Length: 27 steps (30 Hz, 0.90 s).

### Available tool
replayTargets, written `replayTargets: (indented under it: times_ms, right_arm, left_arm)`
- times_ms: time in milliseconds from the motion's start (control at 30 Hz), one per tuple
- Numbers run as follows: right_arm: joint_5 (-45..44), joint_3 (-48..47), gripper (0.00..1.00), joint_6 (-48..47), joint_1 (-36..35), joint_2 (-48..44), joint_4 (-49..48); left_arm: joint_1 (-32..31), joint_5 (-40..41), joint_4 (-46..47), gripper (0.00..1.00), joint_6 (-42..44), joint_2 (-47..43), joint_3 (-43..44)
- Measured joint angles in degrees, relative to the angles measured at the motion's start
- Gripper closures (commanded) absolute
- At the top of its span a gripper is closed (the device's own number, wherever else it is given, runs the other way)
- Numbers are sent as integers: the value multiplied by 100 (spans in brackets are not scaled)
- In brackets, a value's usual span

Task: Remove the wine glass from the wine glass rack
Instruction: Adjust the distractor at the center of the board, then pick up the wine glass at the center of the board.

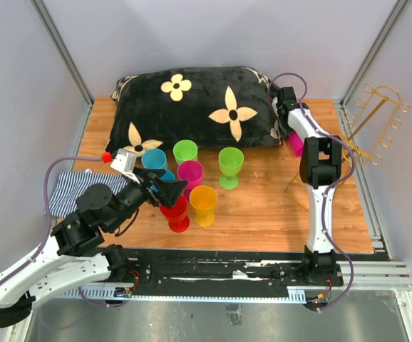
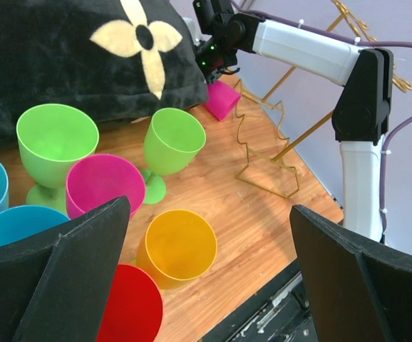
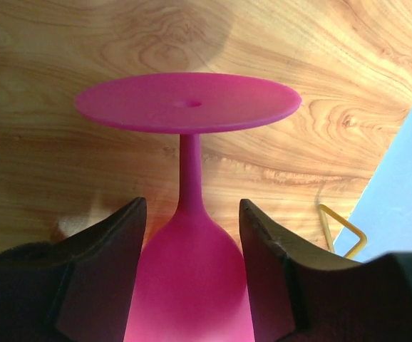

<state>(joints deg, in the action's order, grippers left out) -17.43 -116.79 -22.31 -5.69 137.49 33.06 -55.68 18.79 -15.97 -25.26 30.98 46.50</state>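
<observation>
A magenta wine glass (image 3: pixel 188 206) stands foot-up over the wooden table, its bowl between the fingers of my right gripper (image 3: pixel 192 214), which is shut on it. From above, this glass (image 1: pixel 296 144) is at the right end of the pillow, under the right gripper (image 1: pixel 289 121). It is apart from the gold wire wine glass rack (image 1: pixel 377 121), which stands empty at the table's right edge. I cannot tell whether the rim touches the wood. My left gripper (image 2: pixel 209 214) hangs open over a red cup (image 2: pixel 127 310) and an orange cup (image 2: pixel 177 246), holding nothing.
Several coloured plastic glasses cluster mid-table: green (image 1: pixel 230 165), lime (image 1: pixel 185 151), pink (image 1: pixel 189 174), blue (image 1: pixel 154 159). A black flowered pillow (image 1: pixel 192 107) lies across the back. A striped cloth (image 1: pixel 74 189) is at the left. Grey walls close in on both sides.
</observation>
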Motion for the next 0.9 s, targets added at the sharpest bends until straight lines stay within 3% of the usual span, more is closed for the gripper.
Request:
replayTargets:
  times_ms: [133, 167, 267, 433, 667, 900]
  right_arm:
    - [-17, -70, 71, 162, -35, 9, 138]
    - [-59, -70, 79, 208, -55, -2, 164]
    - [-310, -66, 87, 326, -188, -48, 249]
    - [-758, 240, 87, 608, -448, -568, 313]
    - [-868, 1270, 89, 1163, -557, -2127, 190]
    - [-874, 1412, 88, 1471, -752, -2876, 192]
  left_arm:
    - [0, 2, 28, 0, 42, 127, 0]
    - [0, 0, 55, 0, 55, 170, 0]
    - [0, -24, 94, 0, 79, 293, 0]
    - [0, -46, 92, 0, 79, 315, 0]
    - [0, -68, 101, 0, 33, 109, 0]
    - [0, -197, 140, 0, -92, 79, 0]
